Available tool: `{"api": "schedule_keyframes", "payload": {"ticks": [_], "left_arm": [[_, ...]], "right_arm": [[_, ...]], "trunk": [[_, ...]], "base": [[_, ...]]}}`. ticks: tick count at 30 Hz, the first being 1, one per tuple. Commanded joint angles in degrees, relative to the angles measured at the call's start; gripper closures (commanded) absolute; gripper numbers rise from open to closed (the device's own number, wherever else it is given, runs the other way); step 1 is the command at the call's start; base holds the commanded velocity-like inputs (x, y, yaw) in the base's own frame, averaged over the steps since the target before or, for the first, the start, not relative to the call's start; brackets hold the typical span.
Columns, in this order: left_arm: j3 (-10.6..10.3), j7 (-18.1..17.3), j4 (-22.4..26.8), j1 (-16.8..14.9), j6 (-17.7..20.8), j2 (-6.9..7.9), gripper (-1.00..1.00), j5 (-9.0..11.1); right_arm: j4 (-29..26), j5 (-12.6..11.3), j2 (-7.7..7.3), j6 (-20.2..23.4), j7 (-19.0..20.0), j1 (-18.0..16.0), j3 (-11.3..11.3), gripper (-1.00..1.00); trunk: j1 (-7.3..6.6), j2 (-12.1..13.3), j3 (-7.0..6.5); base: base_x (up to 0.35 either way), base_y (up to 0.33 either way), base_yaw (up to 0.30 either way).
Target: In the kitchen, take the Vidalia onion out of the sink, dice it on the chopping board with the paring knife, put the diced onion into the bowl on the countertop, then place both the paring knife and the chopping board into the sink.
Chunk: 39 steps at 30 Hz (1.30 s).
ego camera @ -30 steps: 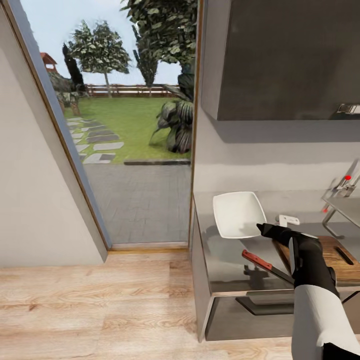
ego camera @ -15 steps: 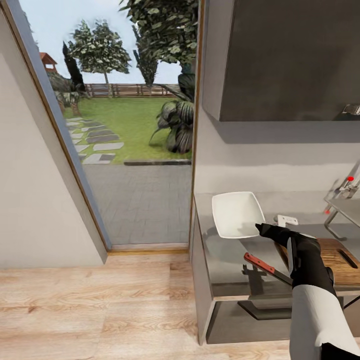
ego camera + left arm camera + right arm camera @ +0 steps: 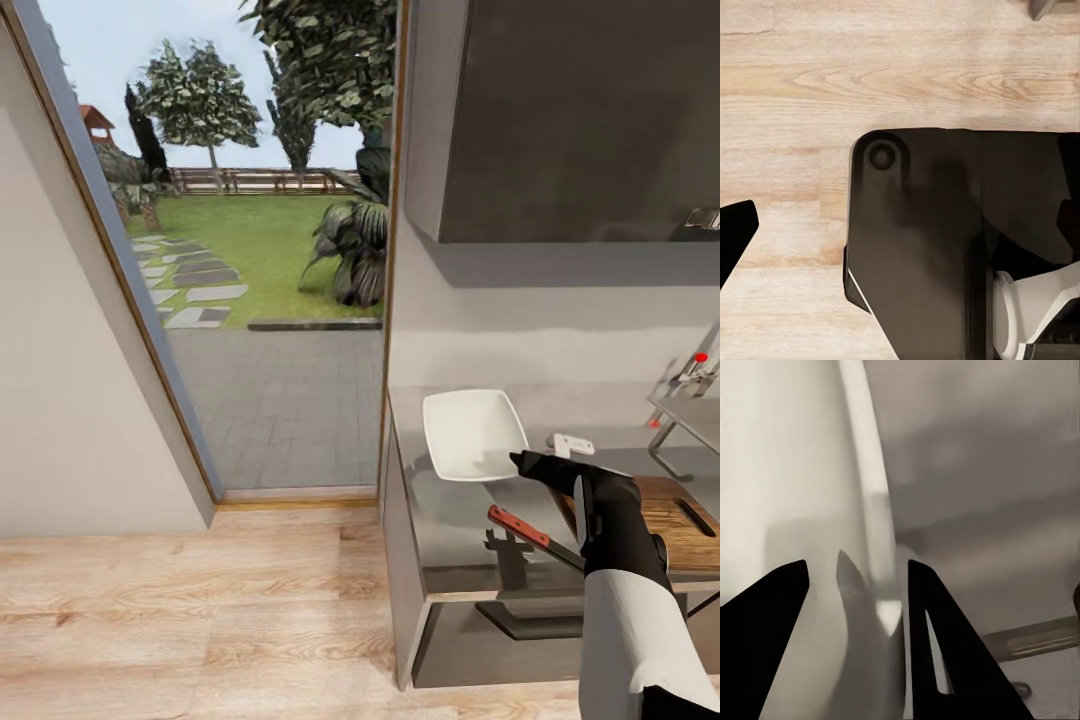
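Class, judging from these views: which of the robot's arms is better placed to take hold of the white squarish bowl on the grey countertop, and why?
The right. The right gripper is at the near rim of the white squarish bowl on the grey countertop, its fingers straddling the rim. The left wrist view looks down at the wooden floor, away from the countertop.

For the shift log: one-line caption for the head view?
Right gripper at the white bowl's rim; paring knife and chopping board on the countertop.

Pale plank floor (image 3: 200,620) runs up to glass door (image 3: 270,300). Outside: lawn (image 3: 250,240), stepping stones (image 3: 195,285), paved patio (image 3: 280,400), trees (image 3: 200,95), wooden fence (image 3: 250,180), dark leafy plant (image 3: 355,250). Dark wall cabinet (image 3: 570,120) hangs above desk. Small white object (image 3: 574,445) lies near desk's back edge.
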<state>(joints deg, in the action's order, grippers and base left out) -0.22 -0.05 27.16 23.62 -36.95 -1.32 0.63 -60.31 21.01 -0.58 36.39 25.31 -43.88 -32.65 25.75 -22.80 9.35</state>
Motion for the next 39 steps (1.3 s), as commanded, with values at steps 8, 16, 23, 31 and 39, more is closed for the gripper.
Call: {"api": "schedule_keyframes", "payload": {"ticks": [8, 16, 23, 31, 39], "left_arm": [[0.0, 0.0, 0.1, 0.0, -0.1, 0.00, -1.00, 0.1], [0.0, 0.0, 0.1, 0.0, -0.1, 0.00, -1.00, 0.1], [0.0, 0.0, 0.1, 0.0, -0.1, 0.00, -1.00, 0.1], [0.0, 0.0, 0.1, 0.0, -0.1, 0.00, -1.00, 0.1], [0.0, 0.0, 0.1, 0.0, -0.1, 0.00, -1.00, 0.1]], "right_arm": [[-0.1, 0.4, -0.09, 1.4, 0.5, -0.1, -0.2, 1.00], [-0.1, 0.4, -0.18, 2.0, 0.5, -0.1, -0.2, 1.00], [-0.1, 0.4, -0.21, 2.0, 0.5, -0.1, -0.2, 1.00], [-0.1, 0.4, -0.21, 2.0, 0.5, -0.1, -0.2, 1.00], [-0.1, 0.4, -0.16, 2.0, 0.5, -0.1, -0.2, 1.00]], "trunk": [[0.04, -0.1, 0.26], [0.04, -0.1, 0.74], [0.04, -0.1, 1.28], [0.04, -0.1, 1.97], [0.04, -0.1, 2.68]], "base": [[0.000, 0.000, 0.000], [0.000, 0.000, 0.000], [0.000, 0.000, 0.000], [0.000, 0.000, 0.000], [0.000, 0.000, 0.000]]}}
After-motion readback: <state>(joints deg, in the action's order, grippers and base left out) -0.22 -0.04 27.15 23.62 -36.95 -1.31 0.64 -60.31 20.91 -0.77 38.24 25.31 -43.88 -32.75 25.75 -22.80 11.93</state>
